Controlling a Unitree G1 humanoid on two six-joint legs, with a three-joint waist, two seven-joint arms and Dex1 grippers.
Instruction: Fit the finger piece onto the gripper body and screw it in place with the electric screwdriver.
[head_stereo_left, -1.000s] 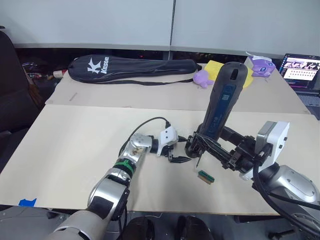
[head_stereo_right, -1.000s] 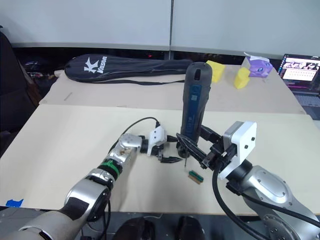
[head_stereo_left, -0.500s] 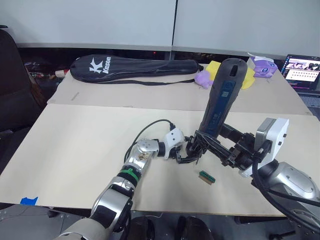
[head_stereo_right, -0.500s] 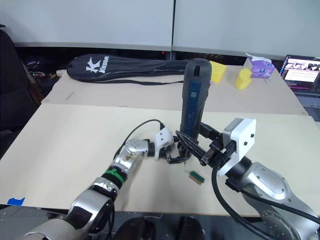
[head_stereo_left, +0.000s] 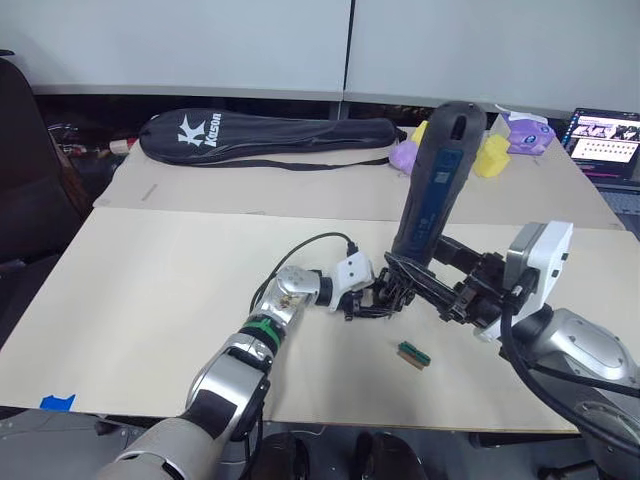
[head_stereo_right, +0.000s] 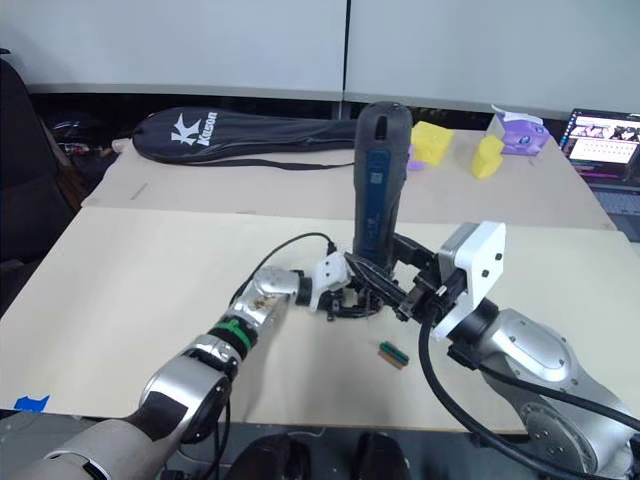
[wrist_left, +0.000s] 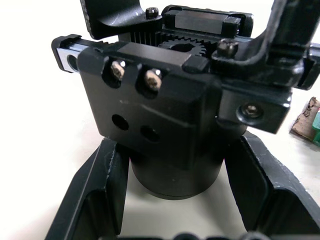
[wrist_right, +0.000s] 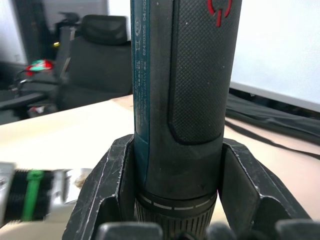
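My left gripper (head_stereo_left: 383, 298) is shut on the gripper body (wrist_left: 165, 110), a blocky black mechanism with a gear on top and two screws in its face; its fingers (wrist_left: 92, 200) press both sides. The electric screwdriver (head_stereo_left: 435, 190), a thick dark cylinder with a bluish label, stands nearly upright in my right gripper (head_stereo_left: 403, 278), which is shut round its lower end. The screwdriver's tip comes down right at the gripper body; the bit is hidden. A black angled part (wrist_left: 282, 35) crosses the body's far corner. I cannot tell whether it is the finger piece.
A tiny green-and-brown block (head_stereo_left: 411, 353) lies on the table in front of the grippers. At the back are a long black racket bag (head_stereo_left: 265, 135), yellow sponges (head_stereo_right: 432, 140), purple items (head_stereo_left: 405, 155) and a laptop (head_stereo_left: 603, 135). A dark chair (head_stereo_left: 25, 180) stands at the left.
My left gripper has moved to the right and closed on the gripper body at the screwdriver's tip. The screwdriver has swung more upright, and its lower end has risen slightly.
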